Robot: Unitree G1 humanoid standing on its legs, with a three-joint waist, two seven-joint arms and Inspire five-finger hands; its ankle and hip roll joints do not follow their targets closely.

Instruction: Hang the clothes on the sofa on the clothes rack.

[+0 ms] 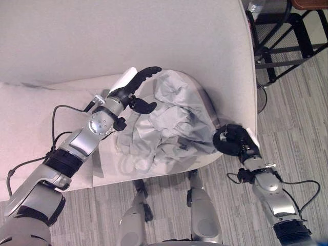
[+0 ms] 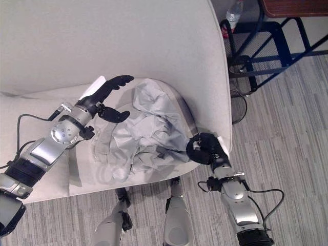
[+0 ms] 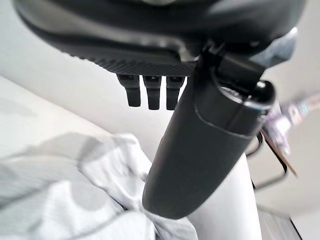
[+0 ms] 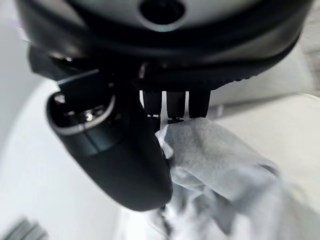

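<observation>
left eye view: a crumpled pale grey garment [image 1: 169,120] lies on the sofa [image 1: 61,56] seat by its right armrest. the left hand [image 1: 134,89] hovers over the garment's left side, fingers [image 1: 148,72] straight and spread.

right eye view: the right hand [image 2: 204,148] sits at the garment's right edge, curled.

right wrist view: the fingers [image 4: 172,105] pinch a fold of the cloth against the thumb.

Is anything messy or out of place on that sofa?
Yes: a pale grey garment lies crumpled in a heap at the end of the cream sofa, spilling toward the seat's front edge. The right hand is curled on its edge by the armrest; the left hand hovers open above it.
</observation>
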